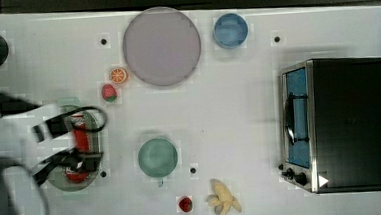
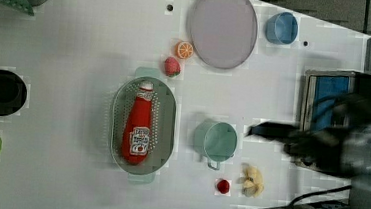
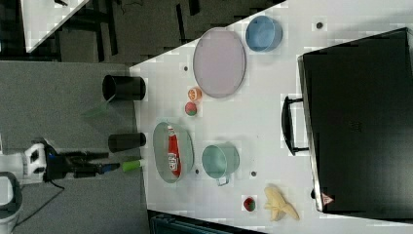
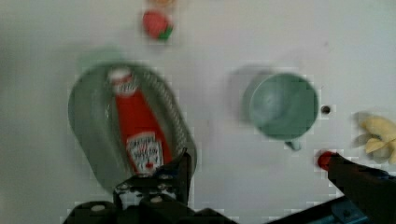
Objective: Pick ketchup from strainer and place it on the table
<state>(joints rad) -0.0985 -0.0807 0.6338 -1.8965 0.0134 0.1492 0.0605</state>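
Note:
The ketchup (image 2: 138, 129) is a red bottle with a white cap and label. It lies lengthwise inside the pale green strainer (image 2: 165, 114) on the white table (image 2: 75, 76). The wrist view looks down on the ketchup (image 4: 137, 126) and the strainer (image 4: 86, 121). My gripper (image 4: 261, 171) hangs above them, open, with one dark fingertip (image 4: 182, 168) over the strainer's rim and the other well off to the side. In the top view my gripper (image 1: 68, 143) covers part of the strainer (image 1: 65, 184), and the ketchup (image 1: 80, 138) shows beneath it.
A teal cup (image 1: 157, 157) stands beside the strainer. A lilac plate (image 1: 161, 45), a blue cup (image 1: 230, 30), an orange slice (image 1: 119, 75) and a strawberry (image 1: 109, 92) lie further off. A banana (image 1: 223, 198), a small red fruit (image 1: 185, 204) and a toaster oven (image 1: 337, 124) are also there.

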